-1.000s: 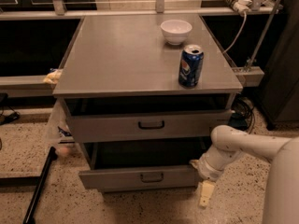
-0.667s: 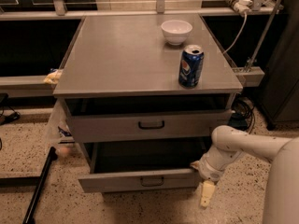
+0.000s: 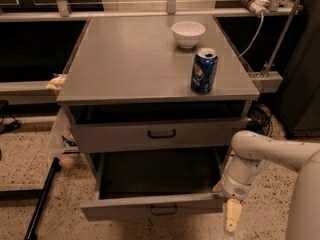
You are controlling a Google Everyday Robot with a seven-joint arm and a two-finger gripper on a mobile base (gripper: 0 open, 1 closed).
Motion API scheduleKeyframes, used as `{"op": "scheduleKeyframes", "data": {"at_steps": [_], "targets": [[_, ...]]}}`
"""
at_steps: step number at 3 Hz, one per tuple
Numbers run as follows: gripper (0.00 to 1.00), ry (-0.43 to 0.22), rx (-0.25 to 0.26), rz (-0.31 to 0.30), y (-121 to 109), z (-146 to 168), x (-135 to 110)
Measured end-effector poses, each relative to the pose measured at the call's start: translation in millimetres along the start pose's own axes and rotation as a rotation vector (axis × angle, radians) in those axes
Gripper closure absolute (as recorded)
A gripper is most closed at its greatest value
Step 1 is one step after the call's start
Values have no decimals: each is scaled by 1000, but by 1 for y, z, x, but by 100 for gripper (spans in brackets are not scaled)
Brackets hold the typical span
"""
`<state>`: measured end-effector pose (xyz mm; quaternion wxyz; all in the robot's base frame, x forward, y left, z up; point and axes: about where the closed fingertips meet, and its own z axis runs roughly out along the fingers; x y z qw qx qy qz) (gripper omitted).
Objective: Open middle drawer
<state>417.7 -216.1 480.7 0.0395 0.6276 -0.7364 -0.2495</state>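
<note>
The middle drawer [image 3: 150, 206] is the lower one in view. It is pulled well out of the grey cabinet, with a dark inside and a small black bar handle [image 3: 164, 210] on its flat front. My gripper [image 3: 226, 202] is at the right end of this drawer's front panel, touching its corner, on the end of my white arm [image 3: 272, 151], which comes in from the right. The drawer above [image 3: 160, 133] is only slightly out, with a dark gap over it.
A blue soda can [image 3: 204, 70] and a white bowl [image 3: 188, 33] stand on the cabinet top [image 3: 130, 59]. A black pole [image 3: 42, 199] leans at the lower left. Cables [image 3: 260, 116] and a metal frame are to the right. The floor is speckled.
The middle drawer has slid further out towards the camera. My gripper has moved towards the camera and up with its right corner.
</note>
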Motion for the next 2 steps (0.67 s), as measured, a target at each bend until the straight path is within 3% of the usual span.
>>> {"op": "scheduleKeyframes", "data": {"at_steps": [1,2], "targets": [[0,1,-132,54,29,0,7],[0,5,-165,55,38,0,8]]}}
